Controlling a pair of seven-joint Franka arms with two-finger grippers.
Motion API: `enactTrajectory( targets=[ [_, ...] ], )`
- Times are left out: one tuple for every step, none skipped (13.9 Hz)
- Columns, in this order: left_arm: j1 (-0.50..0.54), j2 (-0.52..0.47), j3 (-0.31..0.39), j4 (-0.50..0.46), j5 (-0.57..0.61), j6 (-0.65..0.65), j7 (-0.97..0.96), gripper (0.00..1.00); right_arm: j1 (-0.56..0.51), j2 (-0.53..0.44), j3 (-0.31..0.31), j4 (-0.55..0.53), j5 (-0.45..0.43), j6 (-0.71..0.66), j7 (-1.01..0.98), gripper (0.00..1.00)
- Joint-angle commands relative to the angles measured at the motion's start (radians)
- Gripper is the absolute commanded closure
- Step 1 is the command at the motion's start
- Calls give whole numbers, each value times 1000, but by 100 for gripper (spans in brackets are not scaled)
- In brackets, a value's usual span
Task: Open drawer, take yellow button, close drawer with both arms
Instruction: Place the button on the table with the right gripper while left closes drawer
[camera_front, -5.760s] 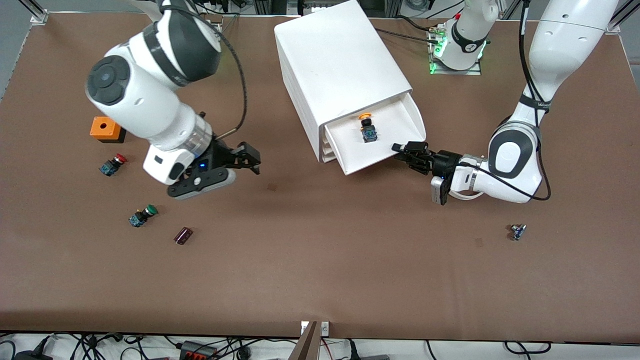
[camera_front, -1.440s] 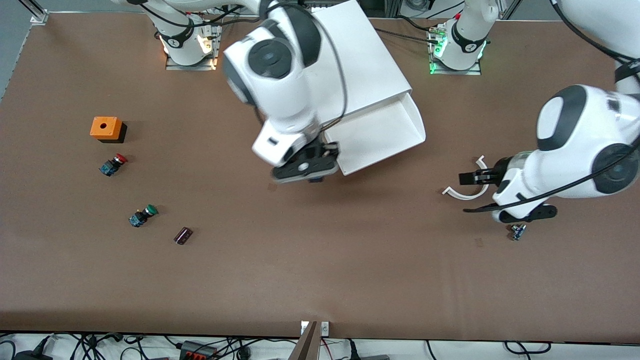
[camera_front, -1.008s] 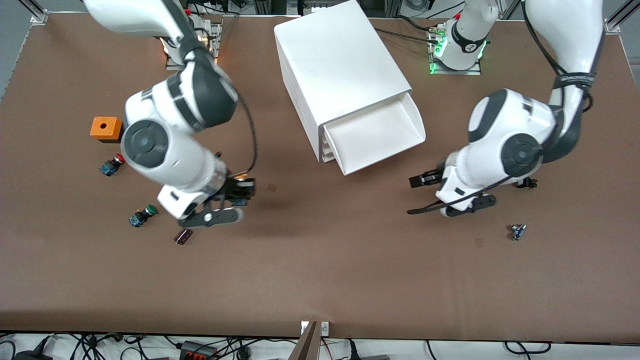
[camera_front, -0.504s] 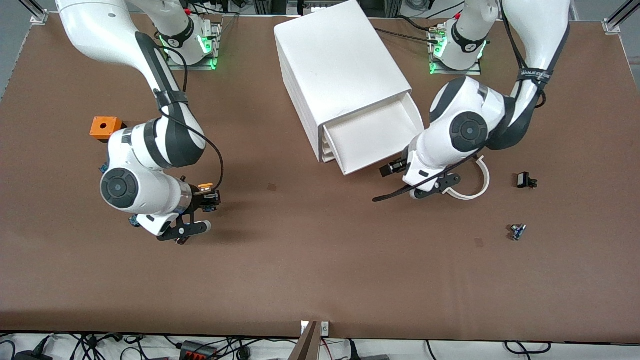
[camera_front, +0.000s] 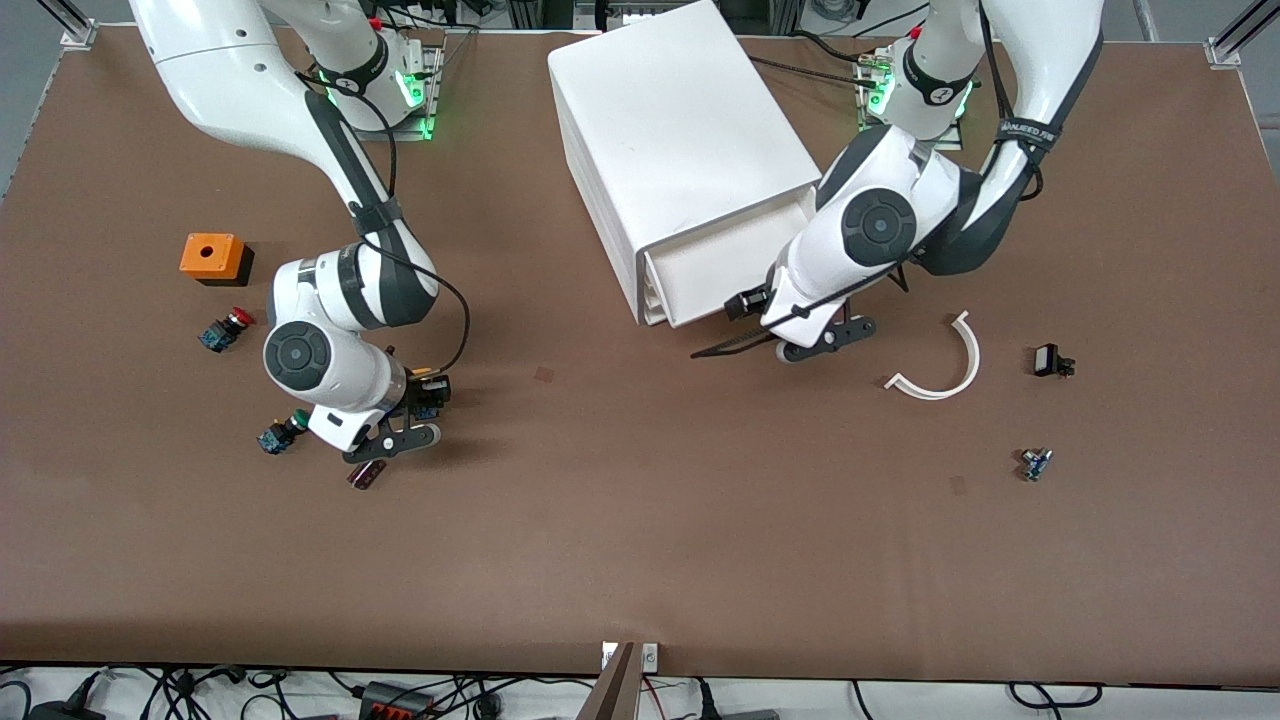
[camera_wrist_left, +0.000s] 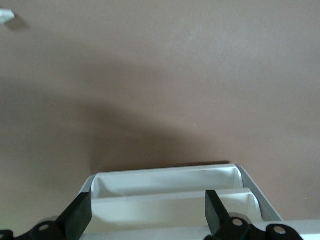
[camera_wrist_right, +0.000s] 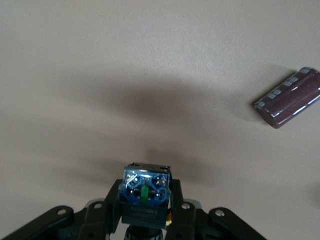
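Our right gripper (camera_wrist_right: 145, 210) is clamped on the button (camera_wrist_right: 144, 194), holding it low over bare table (camera_front: 620, 520) toward the right arm's end, just beside the dark maroon block (camera_wrist_right: 289, 97) and the green-capped button (camera_front: 284, 430), ready, we judge, to set it down. Our left gripper (camera_wrist_left: 145, 215), fingers apart, sits at the front of the drawer (camera_front: 705, 275), which stands part-open in the cabinet (camera_front: 670, 130); we judge it placed there to push it shut.

The right gripper (camera_wrist_right: 145, 212) hung over the brown table (camera_wrist_right: 100, 60), its black fingers (camera_wrist_right: 112, 205) clamped on the button's (camera_wrist_right: 145, 192) black-and-blue body. Near it on the table lay a small dark maroon block (camera_wrist_right: 289, 97), apart from the gripper.
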Motion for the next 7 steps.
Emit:
enactTrajectory(
  targets=[
    [16, -38, -63, -48, 29, 4, -51, 0, -2, -20, 9, -69, -63, 67, -22, 100],
    [18, -37, -78, -52, 28, 1, -62, 0, -2, -8, 9, -68, -75, 71, -22, 100],
    [18, -37, -95, -62, 26, 1, -75, 0, -1, 3, 9, -69, -76, 85, -22, 100],
    [18, -37, -107, -64, 26, 1, -91, 0, 1, 15, 9, -69, -76, 97, -22, 100],
    [18, -37, -115, -65, 26, 1, -112, 0, 4, 28, 9, -69, -76, 120, -22, 100],
    [15, -37, -117, -67, 26, 1, -122, 0, 2, 32, 9, -64, -74, 130, -21, 100],
    [9, -37, -117, -67, 26, 1, -123, 0, 2, 32, 9, -57, -74, 127, -21, 86]
  ],
)
